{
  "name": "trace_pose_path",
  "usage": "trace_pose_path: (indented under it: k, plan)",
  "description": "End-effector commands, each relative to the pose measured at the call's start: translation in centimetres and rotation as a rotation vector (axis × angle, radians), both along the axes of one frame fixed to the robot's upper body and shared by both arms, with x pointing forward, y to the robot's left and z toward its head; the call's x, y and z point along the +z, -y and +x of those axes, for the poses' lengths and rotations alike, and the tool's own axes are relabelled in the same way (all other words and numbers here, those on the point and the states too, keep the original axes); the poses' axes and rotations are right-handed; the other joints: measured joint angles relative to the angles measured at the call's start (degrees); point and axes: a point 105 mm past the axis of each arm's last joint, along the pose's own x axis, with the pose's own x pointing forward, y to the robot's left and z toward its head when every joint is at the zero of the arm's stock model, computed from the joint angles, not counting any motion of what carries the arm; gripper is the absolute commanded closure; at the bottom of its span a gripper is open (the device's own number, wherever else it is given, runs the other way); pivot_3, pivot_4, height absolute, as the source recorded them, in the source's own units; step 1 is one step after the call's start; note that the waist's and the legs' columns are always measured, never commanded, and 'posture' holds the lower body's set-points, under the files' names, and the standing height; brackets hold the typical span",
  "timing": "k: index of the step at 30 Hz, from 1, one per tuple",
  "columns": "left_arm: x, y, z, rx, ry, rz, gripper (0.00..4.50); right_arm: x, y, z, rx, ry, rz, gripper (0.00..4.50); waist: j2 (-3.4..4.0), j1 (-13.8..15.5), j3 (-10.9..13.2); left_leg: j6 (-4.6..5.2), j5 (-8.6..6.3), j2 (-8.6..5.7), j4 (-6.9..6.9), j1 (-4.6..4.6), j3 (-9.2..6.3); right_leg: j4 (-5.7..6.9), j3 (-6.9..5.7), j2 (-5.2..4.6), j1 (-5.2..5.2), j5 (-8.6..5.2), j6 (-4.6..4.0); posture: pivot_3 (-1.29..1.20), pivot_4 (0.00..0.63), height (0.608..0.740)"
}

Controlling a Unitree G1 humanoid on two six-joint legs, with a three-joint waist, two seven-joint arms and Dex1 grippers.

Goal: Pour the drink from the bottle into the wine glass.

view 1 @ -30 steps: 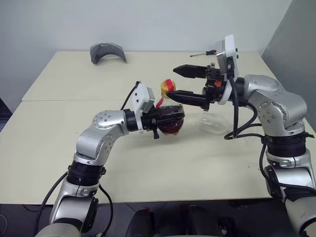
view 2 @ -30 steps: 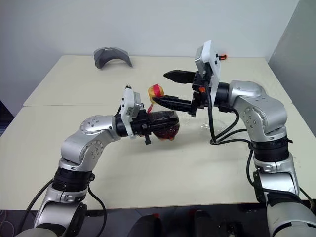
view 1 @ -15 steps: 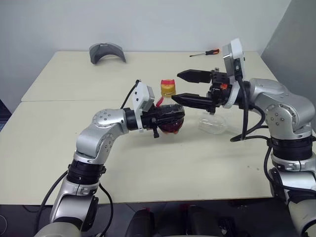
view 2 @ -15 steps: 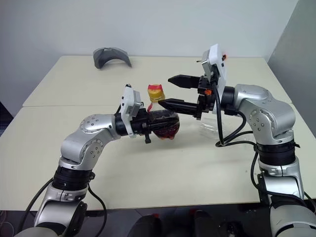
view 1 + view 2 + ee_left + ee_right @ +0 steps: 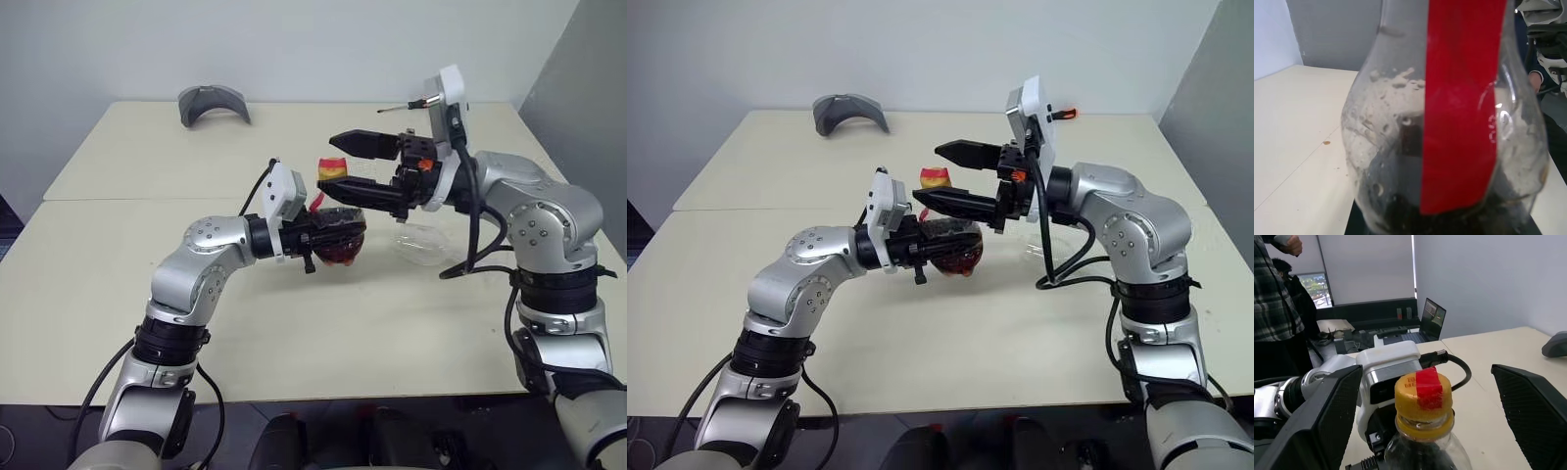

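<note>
The left gripper [image 5: 328, 233] is clamped on the rounded body of the small squat clear plastic bottle [image 5: 338, 230], holding it upright above the pale cream table [image 5: 118, 284]. The bottle's lower part is filled with the dark red-brown, almost black drink [image 5: 340, 251], and a red strip label [image 5: 1462, 98] runs up its side, as the left wrist view shows from very close. Its yellow-orange cap [image 5: 1423, 398], crossed by a piece of red tape, is on the neck.

The right gripper [image 5: 338, 162] reaches in level from the robot's right, its two black fingers [image 5: 1310, 421] spread wide, one on each side of the cap. In the right wrist view both fingers stand clear of the cap with a gap on each side, so nothing is gripped by them.

The clear transparent stemmed wine glass [image 5: 423, 243] is on the table just beyond the bottle toward the robot's right, under the right forearm; it is partly hidden by the arm and lies on its side.

At the far edge of the table lies a grey curved object [image 5: 213, 103], and near the far right corner a small screwdriver with a red handle [image 5: 409, 104]. In the right wrist view a person in a plaid shirt [image 5: 1273, 298] stands behind the robot, beside a desk with an open laptop [image 5: 1431, 316]
</note>
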Motion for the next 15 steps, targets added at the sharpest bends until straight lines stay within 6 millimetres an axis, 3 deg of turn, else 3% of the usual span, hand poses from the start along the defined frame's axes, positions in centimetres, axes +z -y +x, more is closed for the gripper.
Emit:
trace_pose_path:
  k: [1, 6, 7, 15]
  plan:
    - [1.77, 0.03, -0.21, -0.008, 0.076, -0.027, 3.52, 0.95, 0.01, -0.31, 0.006, 0.05, 0.015, 1.27, 0.0, 0.0, 0.0, 0.0, 0.0, 0.0, 0.0, 0.0, 0.0, 0.0, 0.0, 0.0, 0.0, 0.0, 0.0, 0.0, 0.15, 0.74]
    - [1.88, -0.02, -0.11, -0.004, 0.079, -0.029, 3.52, 0.99, 0.05, -0.18, 0.005, 0.054, 0.012, 3.14, 0.0, 0.0, 0.0, 0.0, 0.0, 0.0, 0.0, 0.01, 0.0, 0.0, 0.0, 0.0, 0.0, 0.0, 0.0, 0.0, 0.15, 0.74]
    - [1.88, -0.03, -0.11, -0.004, 0.079, -0.029, 3.52, 0.97, 0.04, -0.16, 0.005, 0.056, 0.01, 3.33, 0.0, 0.0, 0.0, 0.0, 0.0, 0.0, 0.0, 0.0, 0.0, 0.0, 0.0, 0.0, 0.0, 0.0, 0.0, 0.0, 0.15, 0.74]
    - [1.5, -0.14, -0.61, -0.013, 0.072, -0.021, 3.52, 1.42, 0.5, -0.19, -0.003, 0.068, 0.012, 3.33, 0.0, 0.0, 0.0, 0.01, 0.0, 0.0, 0.0, 0.0, 0.0, 0.0, 0.0, 0.0, 0.0, 0.0, 0.0, 0.0, 0.15, 0.74]
